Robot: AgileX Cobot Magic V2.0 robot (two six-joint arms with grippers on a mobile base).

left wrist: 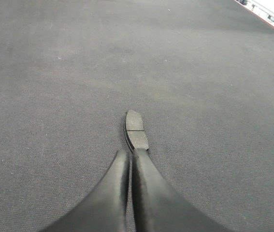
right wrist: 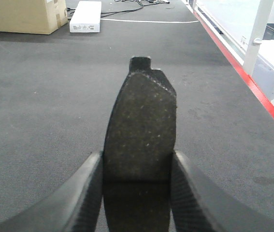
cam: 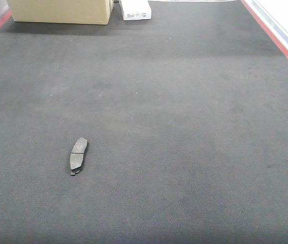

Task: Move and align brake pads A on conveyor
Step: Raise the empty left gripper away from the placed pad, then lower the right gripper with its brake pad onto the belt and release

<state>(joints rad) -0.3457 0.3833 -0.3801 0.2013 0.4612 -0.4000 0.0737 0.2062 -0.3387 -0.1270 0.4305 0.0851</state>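
From where I stand, the conveyor (cam: 194, 127) stretches away wide and dark, with a red edge (cam: 273, 38) down its right side and a cardboard box (cam: 60, 11) and a flat white box (cam: 136, 9) sitting at the far end. One loose brake pad (cam: 78, 155) lies flat on the near left part of the belt, well apart from both boxes. Its long side runs roughly away from me and leans a little to the right, and the groove across its middle shows. In the left wrist view the left gripper (left wrist: 129, 153) has its two black fingers (left wrist: 105, 193) pressed together with only a thin slit between them and nothing in it. The loose brake pad (left wrist: 136, 129) lies straight ahead of the tips and in line with them, its near end well beyond the fingertips. It does not touch them, but I cannot tell how high the gripper hangs over the belt. The right gripper (right wrist: 137, 157) is open only as wide as what it carries: a gripped brake pad (right wrist: 139, 121) clamped between its fingers (right wrist: 187, 183). The pad sticks out forward past the tips, broad face up, its small tab at the far end. It is held above the belt, pointing toward the boxes, with the red edge off to its right.
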